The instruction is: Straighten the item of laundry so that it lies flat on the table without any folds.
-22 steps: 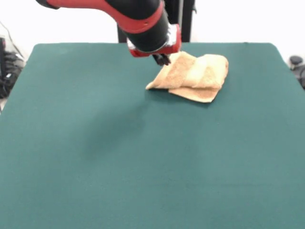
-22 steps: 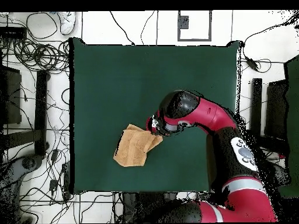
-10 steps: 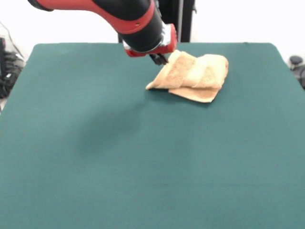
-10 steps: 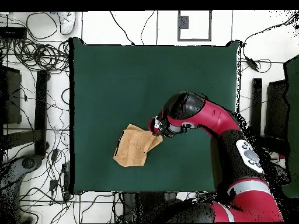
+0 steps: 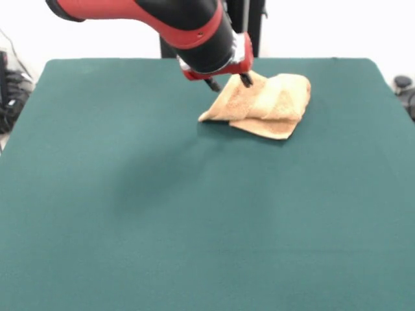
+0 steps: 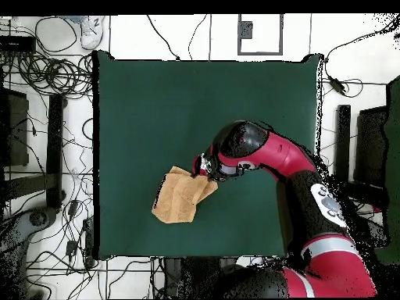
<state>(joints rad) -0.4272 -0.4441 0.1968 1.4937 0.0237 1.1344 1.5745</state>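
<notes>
End effector [image 5: 229,82] now spread wider, straddling folded towel's [image 5: 266,103] raised far corner.

White floor [image 6: 195,35], tangled cables [image 6: 48,74]

Towel [image 5: 264,103] sits folded and bunched on the table [image 5: 194,214], toward the far right, several layers overlapping. Arm [image 5: 175,23] comes in from top left. Gripper [image 5: 229,82] is over the towel's far-left corner, fingers [image 5: 246,80] spread apart, one tip each side of the raised fold.
</notes>
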